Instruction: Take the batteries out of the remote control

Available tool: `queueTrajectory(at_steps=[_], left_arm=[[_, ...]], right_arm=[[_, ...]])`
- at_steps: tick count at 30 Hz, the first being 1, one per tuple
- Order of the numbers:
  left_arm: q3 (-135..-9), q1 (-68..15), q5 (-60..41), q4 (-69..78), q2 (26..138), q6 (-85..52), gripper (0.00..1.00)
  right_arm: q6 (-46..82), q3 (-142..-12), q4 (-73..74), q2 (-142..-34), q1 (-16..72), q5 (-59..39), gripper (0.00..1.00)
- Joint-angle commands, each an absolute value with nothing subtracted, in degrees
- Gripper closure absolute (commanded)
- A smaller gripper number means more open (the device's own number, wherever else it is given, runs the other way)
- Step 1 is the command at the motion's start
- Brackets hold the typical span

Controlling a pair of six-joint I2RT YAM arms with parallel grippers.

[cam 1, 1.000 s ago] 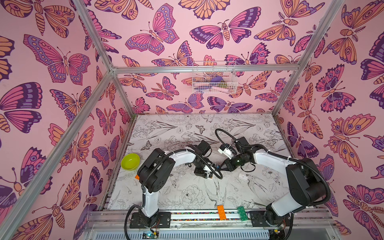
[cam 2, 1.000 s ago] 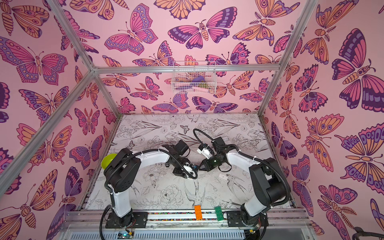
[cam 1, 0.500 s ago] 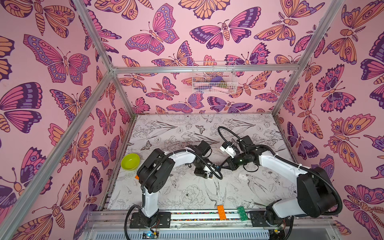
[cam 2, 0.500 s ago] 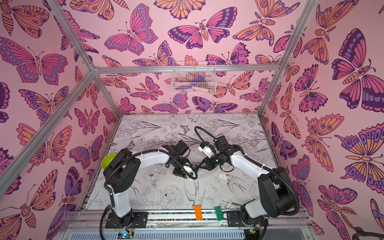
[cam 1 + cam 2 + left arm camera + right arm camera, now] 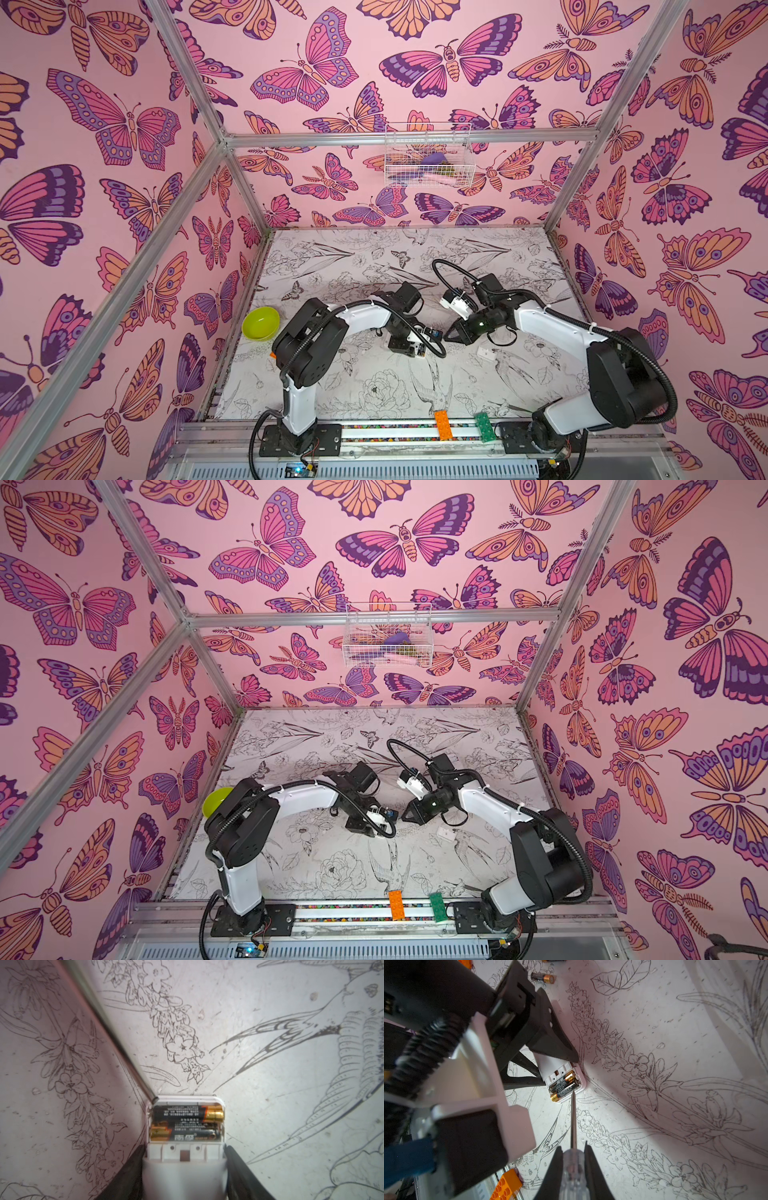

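Left end effector [image 5: 185, 1150]: jaws at mid width, clamped on the remote [image 5: 184, 1176], lower centre of the left wrist view. Two batteries [image 5: 187, 1124] sit side by side in its uncovered compartment. Right end effector [image 5: 573, 1147]: narrow, gripping the screwdriver [image 5: 573, 1118] handle. The tip meets the remote's end edge. A loose battery [image 5: 543, 977] lies on the tabletop [image 5: 654, 1022], upper left of the right wrist view.

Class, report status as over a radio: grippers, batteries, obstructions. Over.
Left gripper shut on remote. Right gripper shut on screwdriver, tip at remote's corner. Two batteries seated. Nothing blocking.
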State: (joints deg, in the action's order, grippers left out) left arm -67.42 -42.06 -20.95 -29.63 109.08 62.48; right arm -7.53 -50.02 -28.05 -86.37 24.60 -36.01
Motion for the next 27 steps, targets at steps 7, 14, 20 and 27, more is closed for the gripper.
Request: queueTrajectory(at_steps=[7, 14, 20, 27], left_arm=[[-64.5, -41.8, -17.3, -29.7, 109.8, 63.4, 0.48], [-64.6, -41.9, -17.4, -29.7, 109.9, 63.5, 0.48], [-64.5, -42.2, -17.2, -29.7, 110.0, 63.6, 0.48], [-64.4, -42.5, -16.8, -29.7, 110.1, 63.8, 0.47]], right_arm=[[-8.2, -52.5, -26.8, -88.4, 25.0, -38.4, 1.00], [-8.6, -53.2, -27.1, -89.2, 25.0, -37.8, 1.00], [-7.7, -53.1, -25.9, -89.7, 25.1, -39.3, 1.00], [-7.5, -53.7, -25.8, -91.5, 25.4, -39.6, 1.00]])
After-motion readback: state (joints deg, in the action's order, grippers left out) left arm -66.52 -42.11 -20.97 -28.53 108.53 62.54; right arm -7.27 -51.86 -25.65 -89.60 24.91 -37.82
